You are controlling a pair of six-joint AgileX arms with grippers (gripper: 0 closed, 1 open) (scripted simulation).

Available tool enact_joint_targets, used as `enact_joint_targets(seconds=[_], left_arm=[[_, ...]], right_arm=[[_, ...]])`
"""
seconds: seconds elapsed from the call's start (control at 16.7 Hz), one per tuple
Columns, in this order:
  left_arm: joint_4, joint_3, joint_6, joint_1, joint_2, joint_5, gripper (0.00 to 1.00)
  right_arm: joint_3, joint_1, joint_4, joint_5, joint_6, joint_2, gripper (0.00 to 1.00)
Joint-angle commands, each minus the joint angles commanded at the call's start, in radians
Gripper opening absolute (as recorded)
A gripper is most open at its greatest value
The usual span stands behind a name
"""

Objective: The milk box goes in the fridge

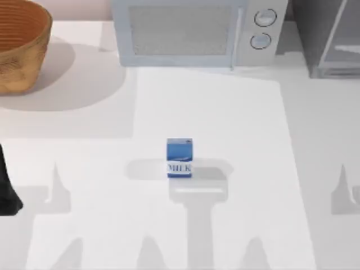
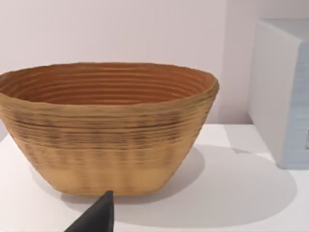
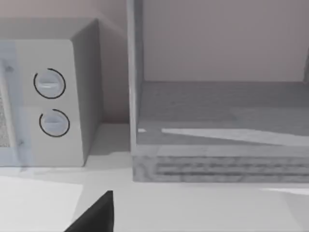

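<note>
The milk box (image 1: 179, 158) is standing upright mid-bench, untouched, well apart from the fridge (image 1: 332, 36) at the far right. Whether either arm's jaws are open cannot be told. Judging by position, the right arm is sitting closer to the fridge, so it should close on the carton's sides. The white bench (image 1: 242, 124) is also carrying a microwave (image 1: 191, 31) and a basket (image 1: 19, 45) far left.

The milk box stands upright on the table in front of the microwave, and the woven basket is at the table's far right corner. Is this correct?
Not quite. The basket is at the far left corner, not the right; the top view shows it there, left of the microwave. The far right corner holds the fridge. The rest is correct: the milk box stands upright on the table in front of the microwave.
</note>
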Motion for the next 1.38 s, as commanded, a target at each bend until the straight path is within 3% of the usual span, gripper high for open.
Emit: enact_joint_targets(seconds=[0.3, 0.54, 0.84, 1.38], left_arm=[[0.000, 0.000, 0.000, 0.000, 0.000, 0.000, 1.00], [0.000, 0.000, 0.000, 0.000, 0.000, 0.000, 1.00], [0.000, 0.000, 0.000, 0.000, 0.000, 0.000, 1.00], [0.000, 0.000, 0.000, 0.000, 0.000, 0.000, 1.00]], right_arm=[[0.024, 0.032, 0.024, 0.025, 0.013, 0.053, 1.00], [0.109, 0.140, 0.105, 0.119, 0.055, 0.249, 1.00], [0.279, 0.347, 0.265, 0.320, 0.140, 0.657, 1.00], [0.660, 0.790, 0.616, 0.768, 0.318, 1.571, 1.00]])
